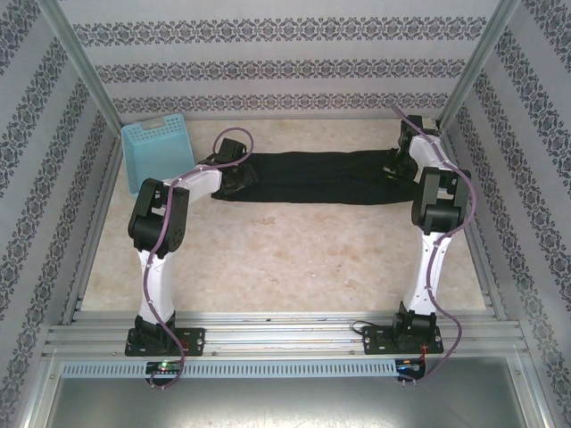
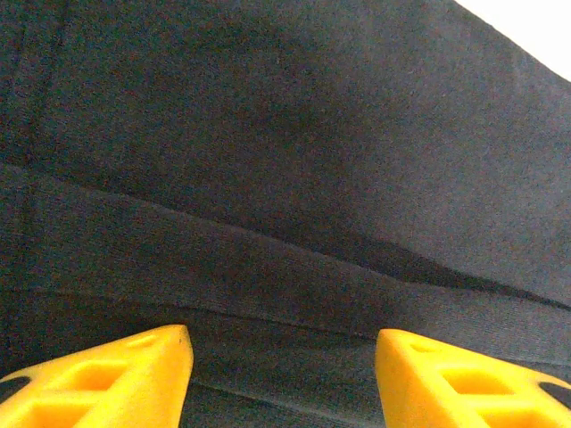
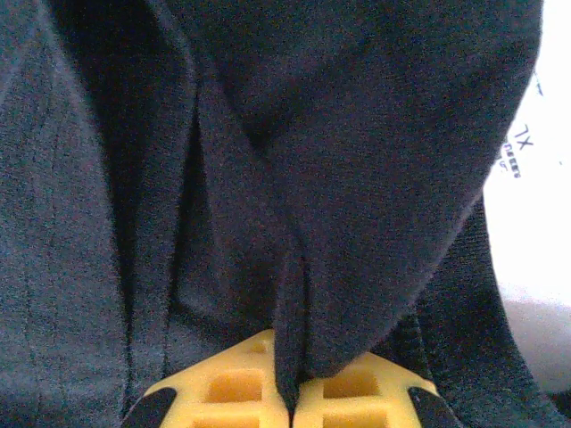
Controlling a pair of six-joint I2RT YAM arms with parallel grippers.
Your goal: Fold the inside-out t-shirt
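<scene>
Shirt (image 1: 321,178) is a long narrow strip running left to right across the far side of the table (image 1: 294,259)
Right gripper (image 3: 290,392) is pinched tight on a fabric fold at the right end. Left gripper (image 2: 284,374) is partly open over the left end, gripping nothing.

The left arm (image 1: 159,267) and right arm (image 1: 430,259) share one look — white links, black joints, black bases, a purple cable (image 1: 235,131) looping along each. The left gripper (image 2: 284,343) and right gripper (image 3: 299,379) have yellow plastic fingers (image 2: 107,379) with rectangular cut-outs.
</scene>
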